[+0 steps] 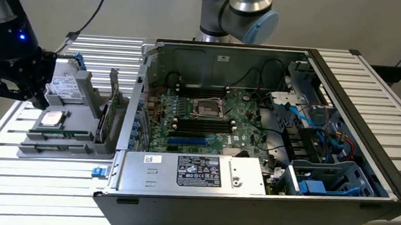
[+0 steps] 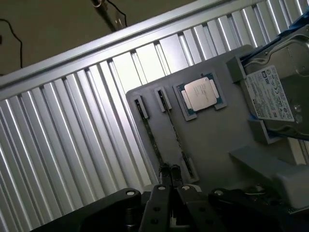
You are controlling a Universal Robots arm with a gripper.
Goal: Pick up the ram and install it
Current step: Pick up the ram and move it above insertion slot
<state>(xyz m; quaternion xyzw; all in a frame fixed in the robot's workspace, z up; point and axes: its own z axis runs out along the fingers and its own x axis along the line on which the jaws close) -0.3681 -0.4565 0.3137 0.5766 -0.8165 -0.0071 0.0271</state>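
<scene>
We see a ribbed metal surface (image 1: 42,197) w/ an open PC case (image 1: 250,215) lying across the middle, its motherboard (image 1: 213,129) facing up. On the exterior view's left, just beside the case, sits a grey parts tray (image 1: 79,152). The gripper (image 2: 170,173) hangs above the side of the tray farthest from the case. On the tray we make out a silver hard drive (image 2: 273,96), then a square CPU (image 2: 200,93) in its own recess. The ram (image 1: 65,134) sits in a long holder right next to the CPU (a 2nd holder runs alongside; we can't tell what's in it). In the wrist view the fingers (image 2: 164,173) are fully shut, no gap btwn them, gripping nothing, approx over one end of the two holders.
</scene>
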